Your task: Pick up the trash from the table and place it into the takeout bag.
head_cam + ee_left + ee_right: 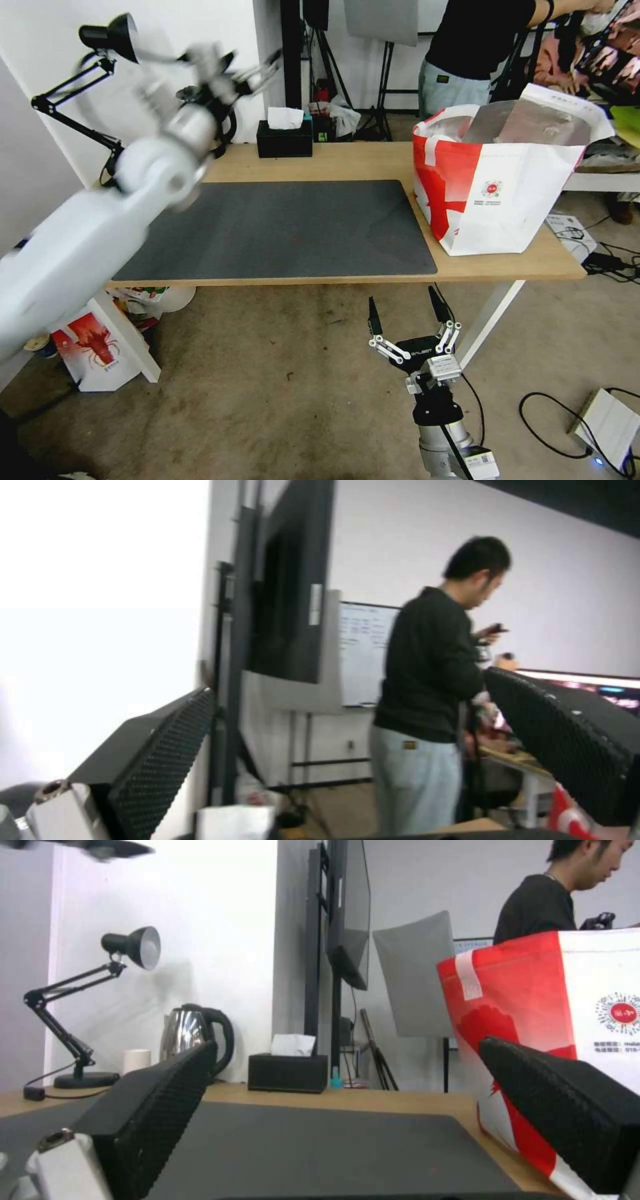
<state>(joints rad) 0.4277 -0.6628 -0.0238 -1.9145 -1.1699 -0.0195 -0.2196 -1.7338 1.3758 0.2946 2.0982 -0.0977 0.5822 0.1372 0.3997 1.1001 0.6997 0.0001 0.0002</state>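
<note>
The trash is out of view; nothing lies on the table's dark grey mat (280,227). The takeout bag (497,193), white with a red side panel and foil lining, stands open on the table's right end and also rises beside the mat in the right wrist view (533,1005). My left gripper (257,67) is raised high above the table's far left corner, open and holding nothing (347,685). My right gripper (401,297) is held in front of the table's front edge, higher than the table top, open and holding nothing (348,1045), facing the mat and the bag.
A black tissue box (285,139) sits at the table's back edge, with a steel kettle (193,1035) and a black desk lamp (100,40) at the back left. A small white bag with a crayfish picture (93,347) stands on the floor. A person stands behind the takeout bag.
</note>
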